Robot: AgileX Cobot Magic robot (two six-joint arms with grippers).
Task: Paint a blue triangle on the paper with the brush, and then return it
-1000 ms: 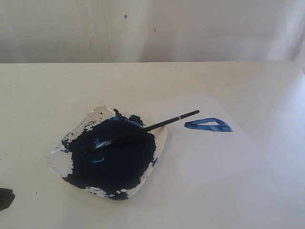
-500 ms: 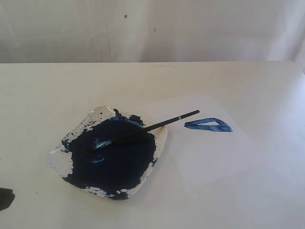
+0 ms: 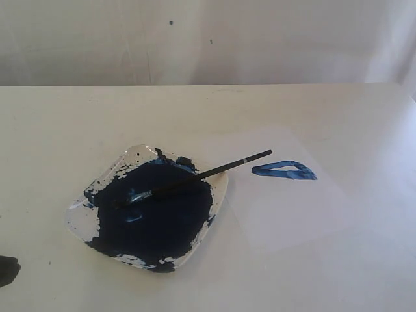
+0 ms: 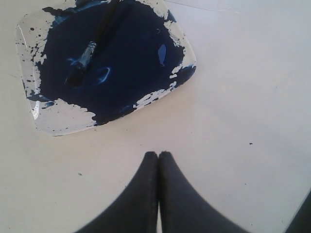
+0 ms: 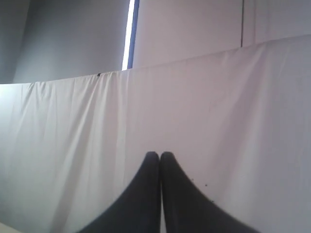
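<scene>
The paper is hard to make out in the exterior view. It is a faint square barely brighter than the bench, just beside the paint dish on its right. The blue triangle sits on that sheet, near the dish and just past the brush's handle end. The brush lies across the dish with its bristles in the dark-blue paint pool and its handle slanting out over the dish's right rim. A dark shape well apart from the dish is cut off at the lower left corner and cannot be identified.

The left wrist view shows the left tool pressed together and empty, over bare bench near the dish. There the brush handle is cut off by the frame edge, and the triangle and most of the paper fall outside the frame. The right wrist view shows only the right tool, pressed together and empty, facing a white draped cloth.
</scene>
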